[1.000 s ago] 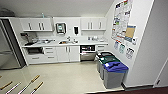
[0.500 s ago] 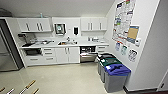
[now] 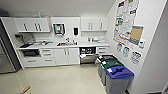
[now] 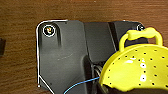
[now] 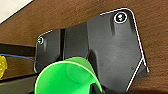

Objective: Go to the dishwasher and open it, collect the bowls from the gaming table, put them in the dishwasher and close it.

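The dishwasher (image 3: 87, 55) sits under the counter, right of the sink cabinet, showing a dark upper part and a steel panel below. A yellow perforated bowl (image 4: 136, 71) with a loop handle hangs close to the left wrist camera, my left gripper (image 4: 103, 85) shut on its rim. A bright green bowl (image 5: 65, 76) hangs the same way in my right gripper (image 5: 93, 88), which is shut on it. The gaming table is out of view but for a rod handle at the lower left.
White cabinets and a counter (image 3: 62, 45) with a sink line the far wall. A steel fridge (image 3: 6, 57) stands at the left. Three lidded bins (image 3: 115, 75) stand along the right wall, just right of the dishwasher. Pale floor (image 3: 57, 80) lies between me and the counter.
The whole kitchen has slid slightly down and grown in the head view, so the camera has moved closer. Nothing in the kitchen has itself shifted.
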